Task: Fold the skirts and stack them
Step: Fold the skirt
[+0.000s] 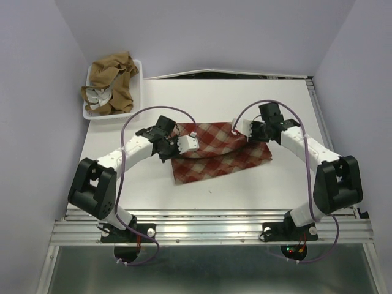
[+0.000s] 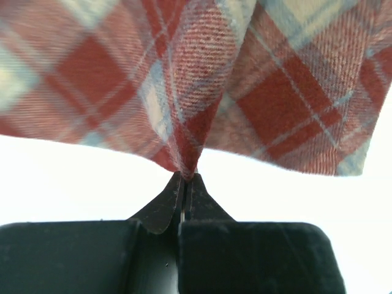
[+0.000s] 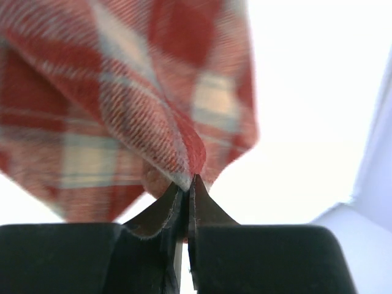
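Between the left pincer and the right pincer, the plaid skirt lies on the bench. The wrist views show each pincer pressed together on a pinched fold of it. Only the overhead view shows the tan skirts heaped in the tray, well beyond the left pincer.

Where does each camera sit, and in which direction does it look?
Top external: above and behind the bases, looking down on the table; shows left arm, right arm, plaid skirt, tan skirts in a tray.
Left wrist: on the left arm, looking along the left gripper, shut on the plaid skirt.
Right wrist: on the right arm, looking along the right gripper, shut on it too.
Shared: all show the plaid skirt.
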Robot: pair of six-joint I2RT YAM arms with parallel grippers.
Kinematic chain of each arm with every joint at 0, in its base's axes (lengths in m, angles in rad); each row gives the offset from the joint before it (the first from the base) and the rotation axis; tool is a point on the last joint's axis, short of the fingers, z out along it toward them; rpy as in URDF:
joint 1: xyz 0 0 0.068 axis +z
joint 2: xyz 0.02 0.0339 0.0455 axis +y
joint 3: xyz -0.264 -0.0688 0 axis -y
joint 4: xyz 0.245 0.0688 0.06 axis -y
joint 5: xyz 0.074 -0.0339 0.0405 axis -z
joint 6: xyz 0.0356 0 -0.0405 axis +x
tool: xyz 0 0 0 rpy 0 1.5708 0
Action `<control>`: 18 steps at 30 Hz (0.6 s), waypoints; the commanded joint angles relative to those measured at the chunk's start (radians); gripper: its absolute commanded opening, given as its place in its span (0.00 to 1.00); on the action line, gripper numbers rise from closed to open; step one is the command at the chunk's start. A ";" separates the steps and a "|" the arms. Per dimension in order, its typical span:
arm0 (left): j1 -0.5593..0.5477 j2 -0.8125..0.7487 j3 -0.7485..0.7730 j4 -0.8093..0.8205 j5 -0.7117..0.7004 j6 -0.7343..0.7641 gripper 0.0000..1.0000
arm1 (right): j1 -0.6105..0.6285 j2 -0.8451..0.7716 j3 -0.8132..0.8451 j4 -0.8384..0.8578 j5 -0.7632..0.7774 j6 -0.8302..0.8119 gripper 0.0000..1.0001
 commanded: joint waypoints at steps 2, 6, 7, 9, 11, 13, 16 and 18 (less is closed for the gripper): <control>-0.002 -0.105 0.133 -0.168 0.058 -0.038 0.00 | 0.004 -0.040 0.149 0.037 0.021 -0.012 0.01; -0.014 -0.129 0.186 -0.242 0.113 -0.070 0.00 | -0.016 -0.094 0.091 0.023 0.040 -0.081 0.01; -0.031 -0.132 0.187 -0.256 0.124 -0.071 0.00 | -0.016 -0.106 0.070 0.024 0.044 -0.109 0.01; -0.055 -0.143 0.178 -0.287 0.152 -0.072 0.00 | -0.045 -0.132 0.030 0.024 0.053 -0.127 0.01; -0.104 -0.145 0.157 -0.310 0.175 -0.072 0.00 | -0.063 -0.143 -0.035 0.030 0.056 -0.157 0.01; -0.143 -0.143 0.092 -0.301 0.170 -0.077 0.00 | -0.076 -0.154 -0.082 0.052 0.054 -0.166 0.01; -0.204 -0.120 -0.023 -0.217 0.133 -0.100 0.00 | -0.076 -0.163 -0.191 0.060 0.044 -0.190 0.02; -0.215 -0.091 -0.098 -0.170 0.074 -0.118 0.03 | -0.076 -0.172 -0.240 0.061 0.033 -0.213 0.16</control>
